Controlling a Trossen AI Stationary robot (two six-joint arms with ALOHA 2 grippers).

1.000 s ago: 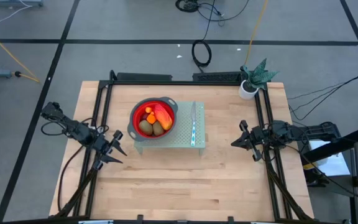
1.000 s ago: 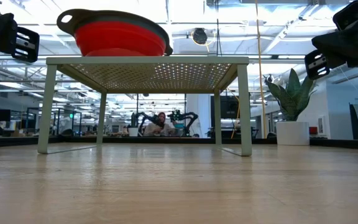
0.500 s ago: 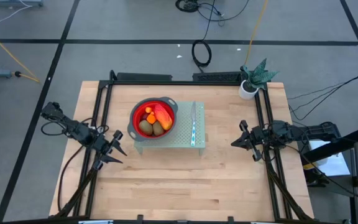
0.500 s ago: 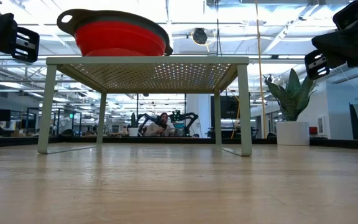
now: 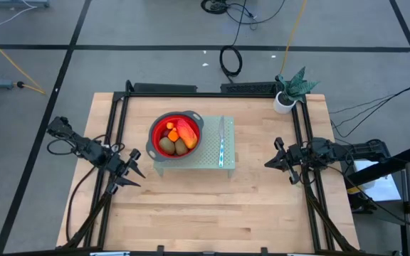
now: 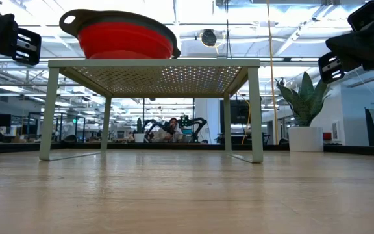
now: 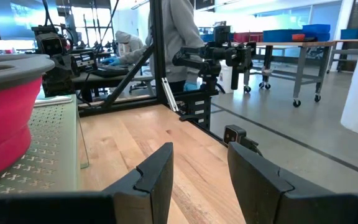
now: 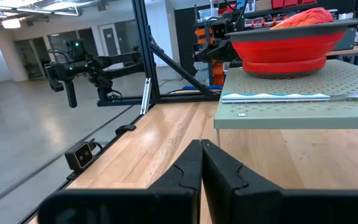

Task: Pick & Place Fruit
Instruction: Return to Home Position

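The fruit (image 5: 176,138) lies in a red bowl with a grey rim (image 5: 152,136): two brown-green ovals, a long red-orange piece (image 8: 303,17), two small orange bits and a dark red one. The bowl stands on a pale green perforated stand (image 5: 208,162), beside a slim silver knife (image 5: 221,137). My left gripper (image 5: 133,171) hovers open at the table's left, level, aimed past the stand's front side, with nothing between its fingers (image 7: 199,152). My right gripper (image 5: 269,163) hovers shut at the table's right, also level and aimed past the stand's front side.
A potted plant (image 5: 290,93) stands at the far right corner. Black frame rails (image 5: 117,121) run along the table's left, right and far sides. Bare wood (image 5: 212,206) stretches in front of the stand. A person (image 6: 171,126) sits far off in the room behind.
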